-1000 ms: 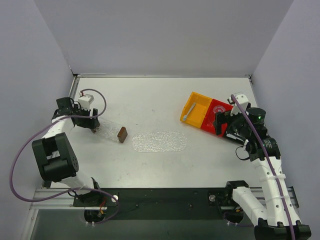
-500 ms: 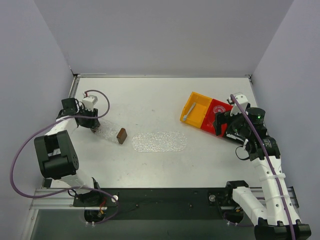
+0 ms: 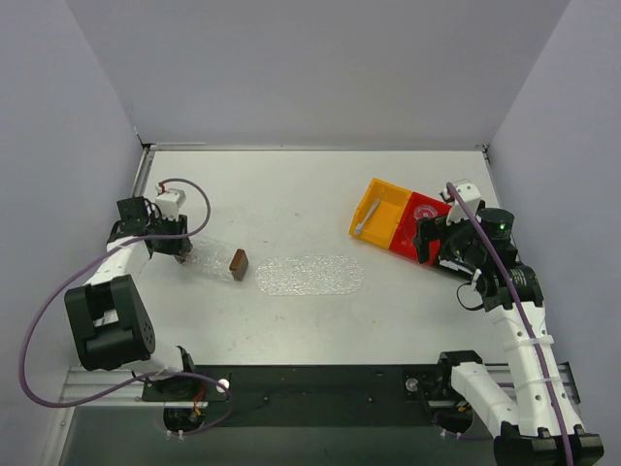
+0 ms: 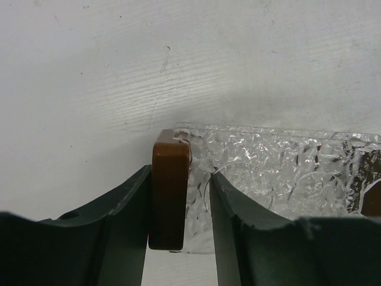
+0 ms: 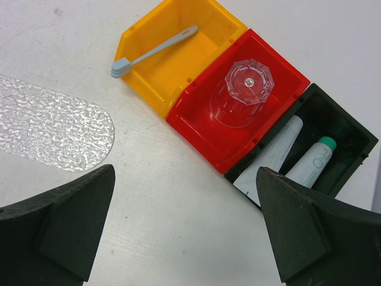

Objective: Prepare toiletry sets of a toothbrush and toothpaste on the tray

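The toothbrush (image 5: 155,50) lies in the yellow bin (image 5: 208,24), also seen from above (image 3: 363,225). A silvery toothpaste tube (image 5: 274,155) lies in a black bin (image 5: 351,140) beside a green-capped tube (image 5: 314,161). An empty clear bumpy tray (image 3: 310,275) lies mid-table; its end shows in the right wrist view (image 5: 53,128). My right gripper (image 5: 186,179) is open and empty, above the table in front of the bins (image 3: 427,238). My left gripper (image 4: 180,173) stands around a brown block (image 4: 169,196) at the end of a second clear tray (image 4: 280,173). The block touches the left finger, with a gap to the right one.
A clear cup (image 5: 241,92) stands upside down in the red bin (image 5: 196,128). Another brown block (image 3: 237,260) sits at the right end of the left tray (image 3: 209,258). Walls close in the table on three sides.
My left wrist has shifted slightly left and toward me at the tray's end. The right arm, trays and bins have not moved.
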